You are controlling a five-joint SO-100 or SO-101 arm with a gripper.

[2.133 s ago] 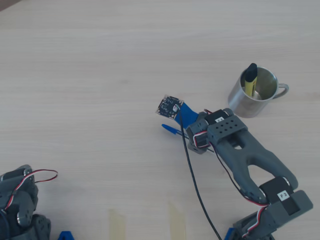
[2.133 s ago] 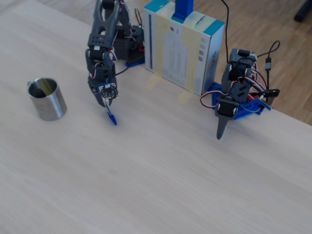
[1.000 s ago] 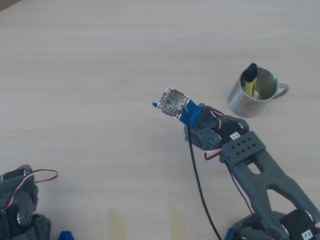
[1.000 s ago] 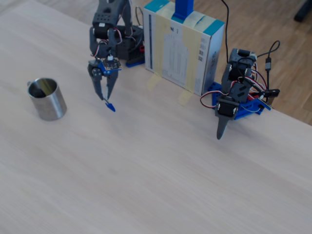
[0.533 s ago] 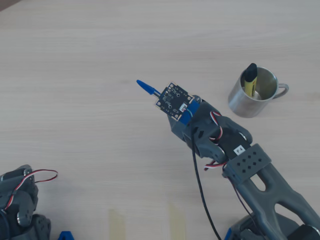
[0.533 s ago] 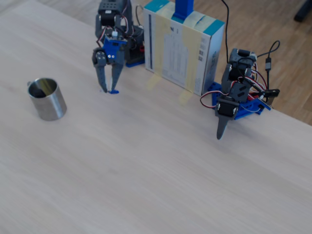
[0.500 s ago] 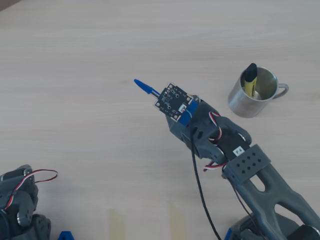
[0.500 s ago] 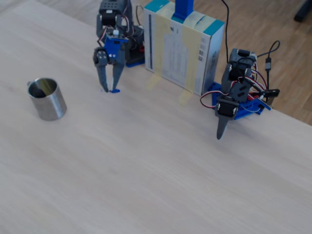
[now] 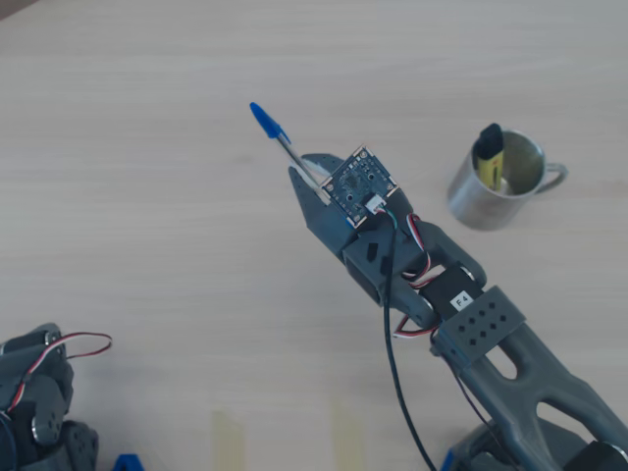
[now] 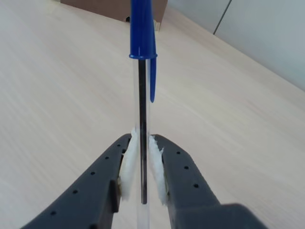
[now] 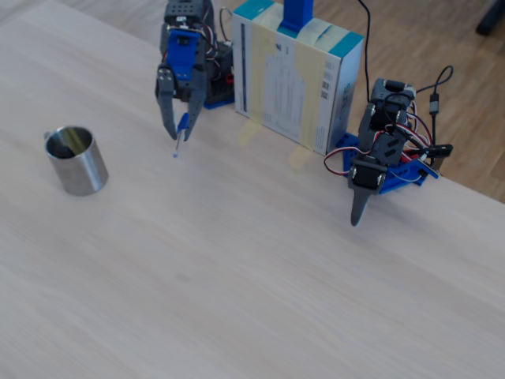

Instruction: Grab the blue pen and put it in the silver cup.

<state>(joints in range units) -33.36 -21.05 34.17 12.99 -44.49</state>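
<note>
The blue pen (image 9: 278,138) is clamped in my gripper (image 9: 304,169), blue cap pointing up-left in the overhead view, held above the table. The wrist view shows its clear barrel (image 10: 142,119) pinched between the two white pads (image 10: 127,164), with the cap (image 10: 143,28) sticking out ahead. From the fixed view the gripper (image 11: 178,133) points nearly level with the pen (image 11: 177,148) held clear of the wood. The silver cup (image 9: 496,186) stands to the right of the gripper in the overhead view, and at the left, as the cup (image 11: 76,162), in the fixed view.
A yellow marker with a black cap (image 9: 489,149) stands inside the cup. A second, idle arm (image 11: 377,162) sits at the right of the fixed view, beside a taped cardboard box (image 11: 296,75). Another arm's base (image 9: 34,402) fills the overhead view's lower left corner.
The gripper has risen with the pen clamped in it. In the overhead view the blue cap swung further up-left. The cup and marker stayed put.
</note>
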